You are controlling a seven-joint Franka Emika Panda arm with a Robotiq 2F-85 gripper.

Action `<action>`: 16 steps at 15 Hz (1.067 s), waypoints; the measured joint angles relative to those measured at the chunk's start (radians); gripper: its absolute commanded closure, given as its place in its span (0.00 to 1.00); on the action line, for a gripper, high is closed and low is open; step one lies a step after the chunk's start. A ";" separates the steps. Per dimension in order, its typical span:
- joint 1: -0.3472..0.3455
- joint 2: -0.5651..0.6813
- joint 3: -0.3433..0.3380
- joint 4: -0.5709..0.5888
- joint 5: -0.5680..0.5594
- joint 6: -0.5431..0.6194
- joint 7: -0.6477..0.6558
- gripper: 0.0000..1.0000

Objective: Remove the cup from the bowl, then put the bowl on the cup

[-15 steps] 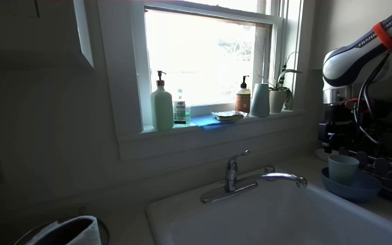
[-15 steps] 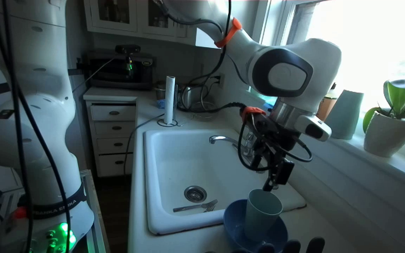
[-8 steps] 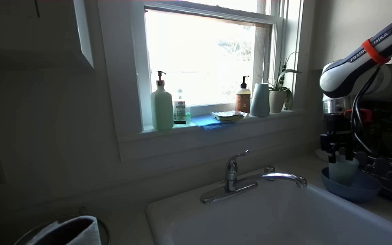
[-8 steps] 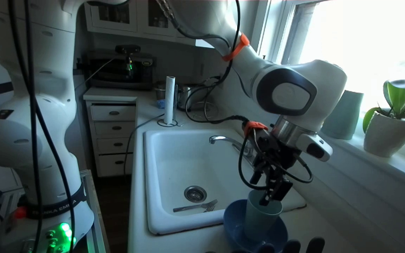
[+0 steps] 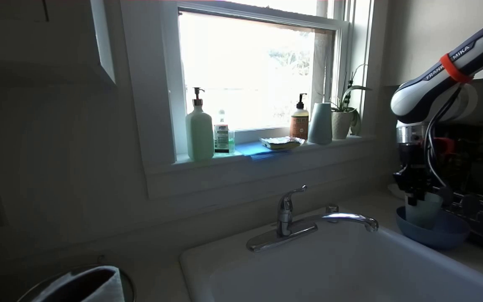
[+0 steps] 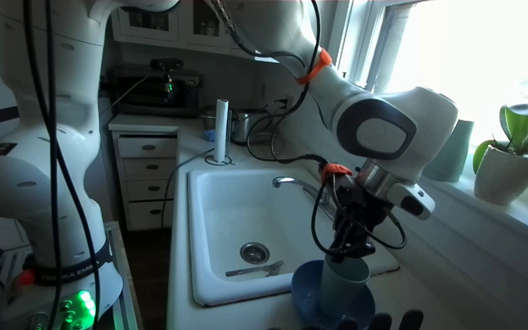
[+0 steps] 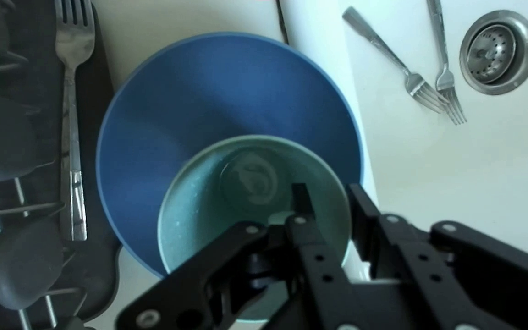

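Kitchen counter (image 6: 236,316): pale cup (image 6: 341,291) in bowl (image 7: 227,82).

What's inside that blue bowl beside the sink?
A pale cup, with the tool at its rim, stands mouth-up in the blue bowl. Bare bowl shows beside it; anything directly under the cup is covered.

We see glare pouring through a white-framed glass window (image 5: 247,75), flat grey wall (image 5: 69,147) in gloom, curved chrome faucet (image 5: 284,222) gleaming!

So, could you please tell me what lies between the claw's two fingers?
The wall of the cup does; the wrist view shows one finger of the claw inside the cup, the other outside.
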 measured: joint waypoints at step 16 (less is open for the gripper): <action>0.060 -0.128 0.050 0.149 -0.074 -0.113 0.000 0.96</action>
